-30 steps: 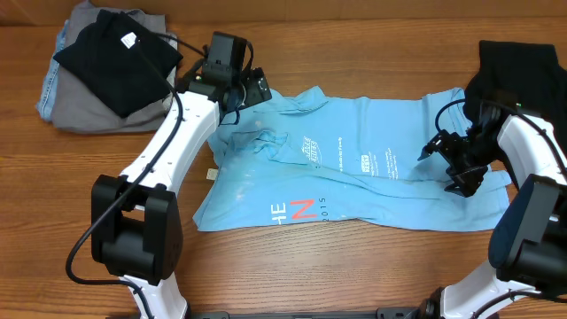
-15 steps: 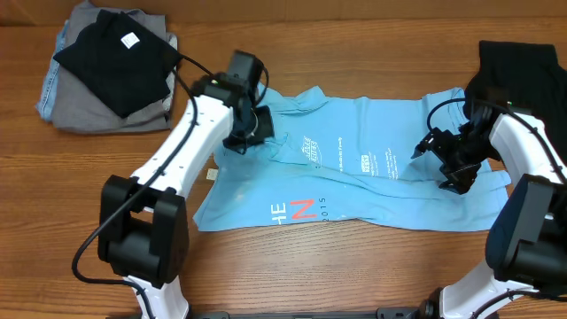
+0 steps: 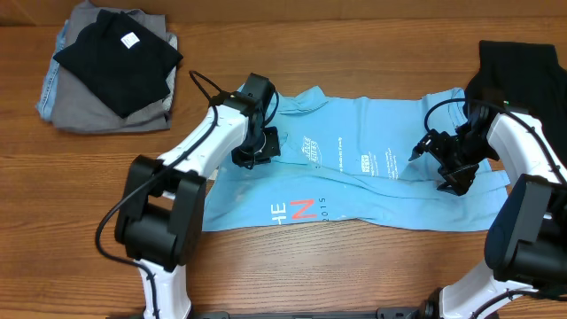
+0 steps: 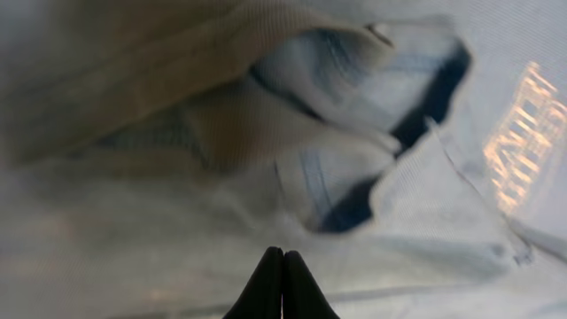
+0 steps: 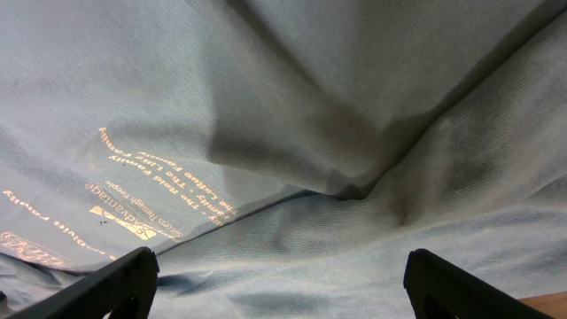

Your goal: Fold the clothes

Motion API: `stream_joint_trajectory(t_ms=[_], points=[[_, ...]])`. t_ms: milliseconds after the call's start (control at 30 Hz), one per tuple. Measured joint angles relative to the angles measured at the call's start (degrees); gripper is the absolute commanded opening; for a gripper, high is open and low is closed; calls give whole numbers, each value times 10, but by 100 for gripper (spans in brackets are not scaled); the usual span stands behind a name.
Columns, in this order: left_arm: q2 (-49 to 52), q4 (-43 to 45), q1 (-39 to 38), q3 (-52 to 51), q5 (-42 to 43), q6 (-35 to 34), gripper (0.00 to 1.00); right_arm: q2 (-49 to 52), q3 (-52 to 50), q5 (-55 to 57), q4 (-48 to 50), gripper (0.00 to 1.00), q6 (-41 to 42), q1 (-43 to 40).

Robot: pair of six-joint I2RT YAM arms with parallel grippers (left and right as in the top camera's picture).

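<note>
Resting shut at a bunched fold of the T-shirt [image 3: 372, 133], the left gripper [image 4: 283, 279] risked slipping off too little cloth, while the right gripper [image 5: 283, 288] hung open.

A light blue T-shirt [image 3: 372, 190] lies spread out and rumpled on the wooden table [image 3: 354, 266], with big white and coral-red letters [image 3: 297, 211] along its near edge. The left gripper [image 3: 252, 158] is down on the shirt's left end, close by the collar, jaws together. The right gripper [image 3: 432, 170] is over the shirt's right end, fingers spread. Well off its far left corner is a stack of folded clothes [image 3: 111, 66], and at its far right corner a black garment [image 3: 523, 66].
</note>
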Motion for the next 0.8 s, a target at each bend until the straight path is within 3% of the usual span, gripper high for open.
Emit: stream_joint_trajectory(t_ms=[500,800], points=[[27,69,12,-3,-48,2,4,0,0,1,0,94,0,0],[29,133,48,-3,-68,30,11,0,0,5,0,95,0,0]])
